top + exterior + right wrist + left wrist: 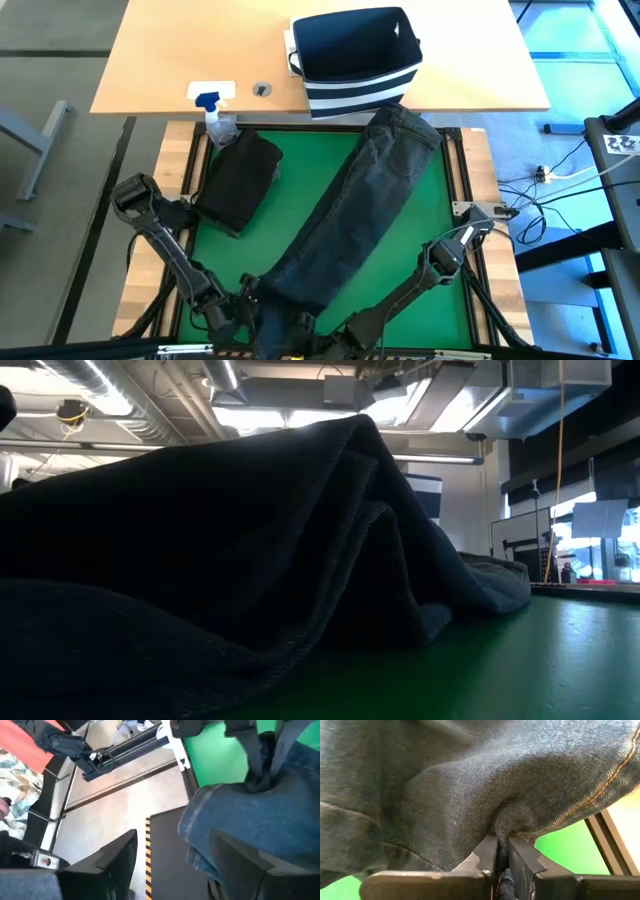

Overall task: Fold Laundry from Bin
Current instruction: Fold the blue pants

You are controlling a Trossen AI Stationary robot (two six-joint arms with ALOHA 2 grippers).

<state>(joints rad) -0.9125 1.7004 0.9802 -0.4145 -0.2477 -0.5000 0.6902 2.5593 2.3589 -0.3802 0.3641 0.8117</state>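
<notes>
From above, we see dark jeans (355, 210) stretched diagonally across the green mat (300, 150) from the striped bin (355, 60) toward both arms, a folded black garment (238, 180) beside them. The left wrist view shows the left end effector (501, 852) pinching a thick denim fold, which we judge heavy, stiff and best gripped at seams. The right end effector (190, 865) stands spread, denim draped beside one finger.

Ceiling ducts (130, 400) and bright light panels (430, 400) hang overhead. Windows (590, 540) glow at the room's side. The floor (120, 795) is pale grey, with a black mat (165, 855).
</notes>
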